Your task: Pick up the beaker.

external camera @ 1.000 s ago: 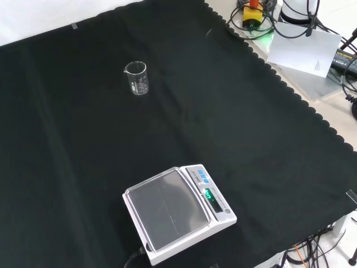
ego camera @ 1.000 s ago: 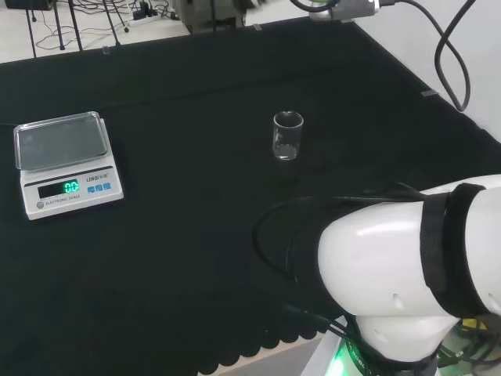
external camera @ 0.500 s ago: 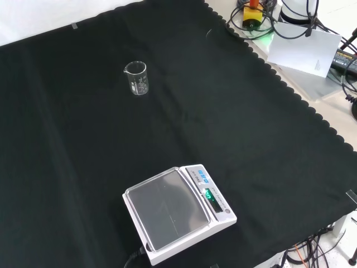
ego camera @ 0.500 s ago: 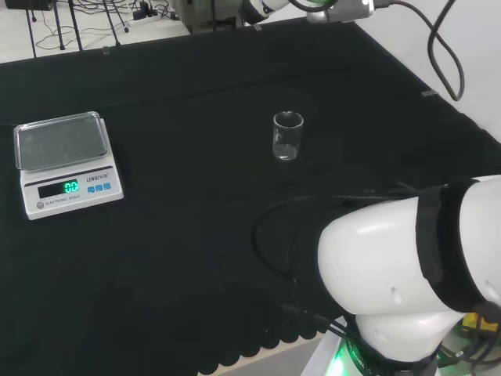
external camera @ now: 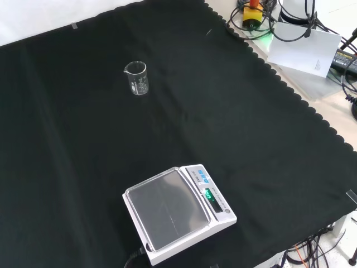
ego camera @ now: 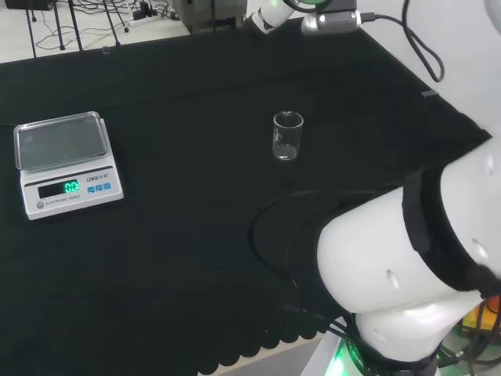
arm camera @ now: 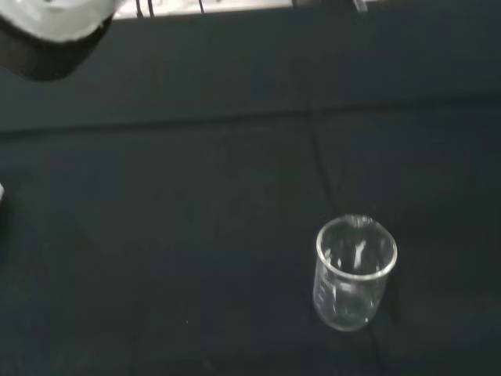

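A small clear glass beaker (ego camera: 287,135) stands upright and empty on the black cloth, near the middle of the head view. In the front view the beaker (external camera: 136,78) is at the upper left, its spout turned left. In the wrist view the beaker (arm camera: 354,272) is some way off from the camera, with nothing touching it. A blurred white and black part of the hand (arm camera: 47,31) shows at that picture's corner. The arm's end (ego camera: 313,14) hangs at the head view's top edge, well beyond the beaker and above the cloth.
A white digital scale (ego camera: 66,163) with a clear tray stands at the head view's left; in the front view the scale (external camera: 175,212) is near the bottom. The arm's big white link (ego camera: 407,274) fills the head view's lower right. Cables and a paper sheet (external camera: 304,50) lie off the cloth.
The arm's end has come down at the head view's top edge, and the big white link has swung. The beaker and the scale have not moved.
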Controlling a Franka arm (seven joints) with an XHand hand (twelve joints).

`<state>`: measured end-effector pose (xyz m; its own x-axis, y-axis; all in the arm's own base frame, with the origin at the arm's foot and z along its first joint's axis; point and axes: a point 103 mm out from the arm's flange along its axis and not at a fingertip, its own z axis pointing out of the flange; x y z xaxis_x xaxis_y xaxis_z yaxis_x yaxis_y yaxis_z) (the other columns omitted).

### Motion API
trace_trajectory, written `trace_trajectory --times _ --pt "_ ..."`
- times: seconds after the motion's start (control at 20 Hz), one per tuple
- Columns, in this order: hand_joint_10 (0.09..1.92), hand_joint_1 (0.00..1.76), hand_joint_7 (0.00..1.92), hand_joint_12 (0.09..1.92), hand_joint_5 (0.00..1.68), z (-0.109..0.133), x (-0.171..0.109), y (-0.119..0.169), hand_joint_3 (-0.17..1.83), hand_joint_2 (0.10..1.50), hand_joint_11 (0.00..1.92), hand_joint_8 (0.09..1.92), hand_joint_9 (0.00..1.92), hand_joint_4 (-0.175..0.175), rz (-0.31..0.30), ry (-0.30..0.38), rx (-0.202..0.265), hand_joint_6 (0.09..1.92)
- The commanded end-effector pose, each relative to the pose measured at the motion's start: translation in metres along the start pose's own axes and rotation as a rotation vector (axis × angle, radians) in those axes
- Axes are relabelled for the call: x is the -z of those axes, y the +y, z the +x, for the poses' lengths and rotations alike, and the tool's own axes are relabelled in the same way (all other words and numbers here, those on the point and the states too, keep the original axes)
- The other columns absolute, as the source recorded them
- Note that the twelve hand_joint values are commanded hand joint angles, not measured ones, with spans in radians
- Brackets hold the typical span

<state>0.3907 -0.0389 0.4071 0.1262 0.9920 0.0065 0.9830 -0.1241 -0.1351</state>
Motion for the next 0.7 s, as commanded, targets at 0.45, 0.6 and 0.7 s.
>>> trace_trajectory --times 0.45,0.6,0.7 --pt "0.87 0.70 0.00 1.20 0.00 -0.079 -0.113 0.124 0.32 0.68 0.00 0.49 0.06 0.037 0.146 0.085 -0.085 0.09" --pt "0.87 0.71 0.00 1.19 0.00 -0.081 -0.126 0.127 0.31 0.68 0.00 0.47 0.06 0.042 0.142 0.101 -0.084 0.09" --pt "0.87 0.71 0.00 1.19 0.00 -0.080 -0.135 0.129 0.30 0.68 0.00 0.45 0.06 0.045 0.152 0.109 -0.081 0.09"
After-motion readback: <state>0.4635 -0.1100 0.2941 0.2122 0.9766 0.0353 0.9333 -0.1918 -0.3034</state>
